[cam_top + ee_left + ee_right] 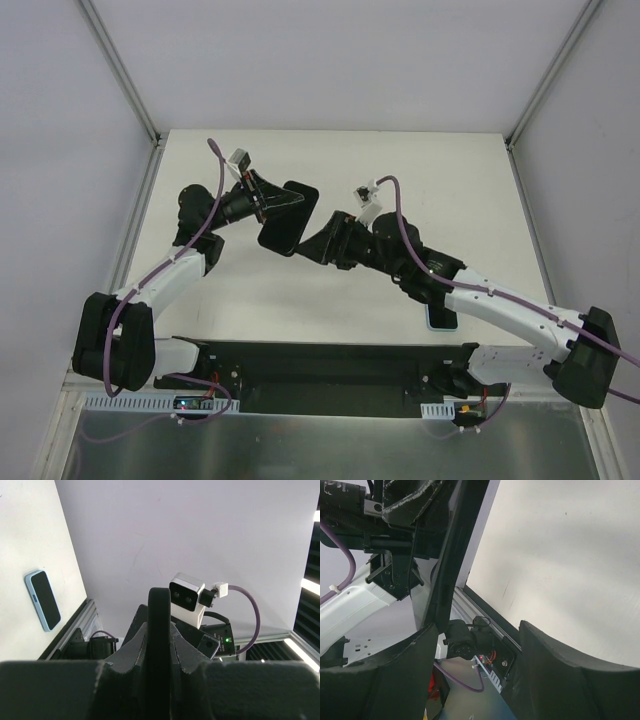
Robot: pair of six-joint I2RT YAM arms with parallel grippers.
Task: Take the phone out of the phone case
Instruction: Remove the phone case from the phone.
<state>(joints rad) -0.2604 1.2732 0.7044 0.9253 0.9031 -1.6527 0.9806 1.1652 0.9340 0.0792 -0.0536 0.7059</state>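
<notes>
The left gripper (283,200) clamps the phone (290,232) edge-up just beside the empty, partly open right gripper (315,246), with the pale blue phone case (43,600) lying well apart.

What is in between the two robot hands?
The black phone, seen in the top view. The left gripper pinches one end; the right gripper sits open beside the other.

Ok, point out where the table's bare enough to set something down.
Bare: the far strip of table behind both arms, and the near middle between the black slab and base plate. Crowded: centre, where both arms meet at that slab, and near right, where the pale blue case lies under the right arm.
</notes>
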